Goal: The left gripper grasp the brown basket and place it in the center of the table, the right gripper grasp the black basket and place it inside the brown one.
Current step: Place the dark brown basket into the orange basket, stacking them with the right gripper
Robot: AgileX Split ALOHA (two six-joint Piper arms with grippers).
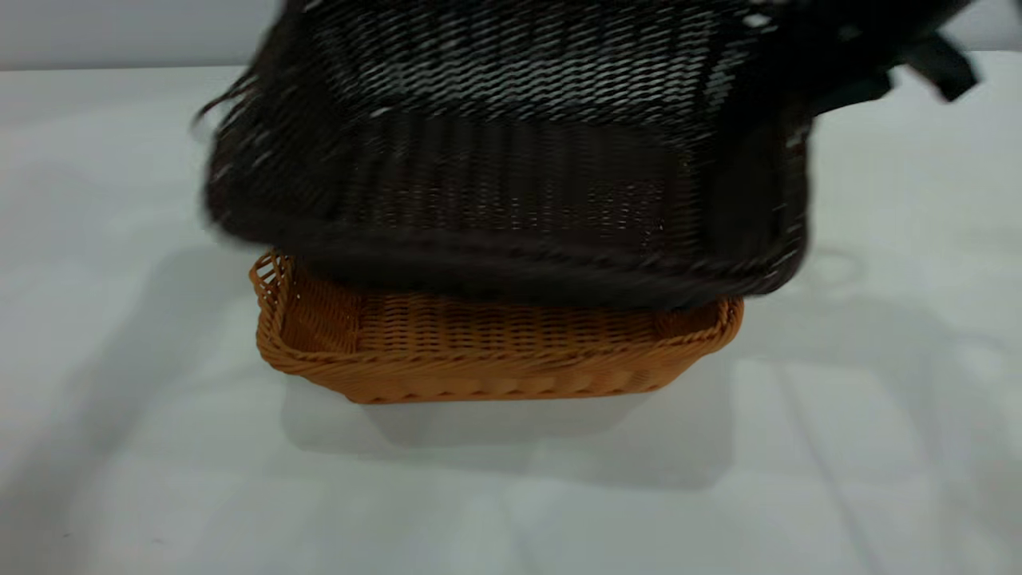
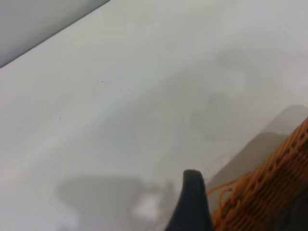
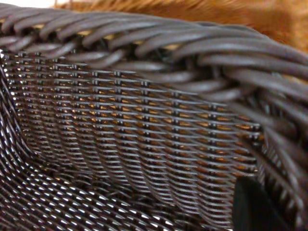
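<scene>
We saw the black basket (image 1: 511,152) raised in the air, tilted so its open top faced the exterior camera, filling the upper half of that view. It hung over the brown basket (image 1: 495,347), hiding that basket's far side; its blurred lower rim overlapped the brown basket's far edge, and we could not tell whether the two touched. The brown basket sat flat on the white table (image 1: 120,447), about midway across it, with a soft shadow on the tabletop beside it.

At the upper right of the exterior view we made out the dark shape of the right gripper (image 1: 878,56) at the black basket's right end. Its fingers were closed on the basket. From the right wrist camera we saw the black basket's braided rim and woven wall (image 3: 144,130) very close, with orange-tan weave (image 3: 192,9) beyond the rim.

From the left wrist camera we saw one dark fingertip of the left gripper (image 2: 192,202) above the table (image 2: 120,96), just beside a corner of the brown basket (image 2: 269,192). That gripper was spread open.
</scene>
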